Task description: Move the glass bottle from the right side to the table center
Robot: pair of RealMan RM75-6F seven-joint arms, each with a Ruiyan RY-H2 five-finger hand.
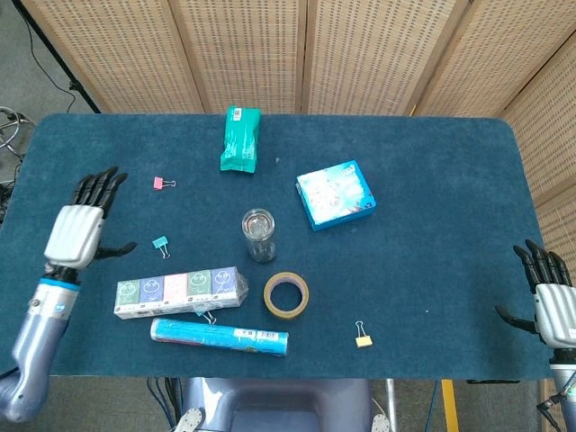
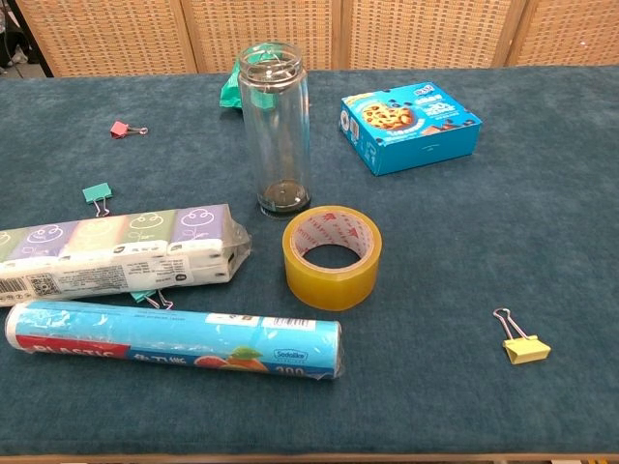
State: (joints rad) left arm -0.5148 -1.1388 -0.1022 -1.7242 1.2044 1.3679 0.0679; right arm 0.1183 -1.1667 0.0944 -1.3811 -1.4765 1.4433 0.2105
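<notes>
From the head view, my left hand [image 1: 76, 229] hangs over the left edge of the table [image 1: 432, 162], fingers spread and holding nothing, well apart from everything I could grip. My right hand [image 1: 551, 301] sits at the far right edge, fingers also apart and empty. The glass bottle [image 1: 258, 234] stands upright near the middle of the table, mouth open to the camera; I see nothing inside it. A roll of tape [image 1: 286, 294] lies just in front of it, toward me. The blue box [image 1: 336, 194] lies closed to the bottle's right, and a green packet [image 1: 240, 138] rests further back. To my left of the bottle is a pack of tissues [image 1: 180, 290], with a blue roll in plastic wrap [image 1: 220, 336] lying in front of it. Small clips are scattered about: a pink clip [image 1: 160, 184], a green clip [image 1: 161, 243] and a yellow clip [image 1: 363, 338].

From the chest view, neither of my hands shows. The bottle [image 2: 276, 141] stands upright with clear walls and nothing in it. The tape [image 2: 332, 256] lies flat just beside its base, its hollow bare. The box [image 2: 410, 128] is closed, so I cannot tell its contents.
</notes>
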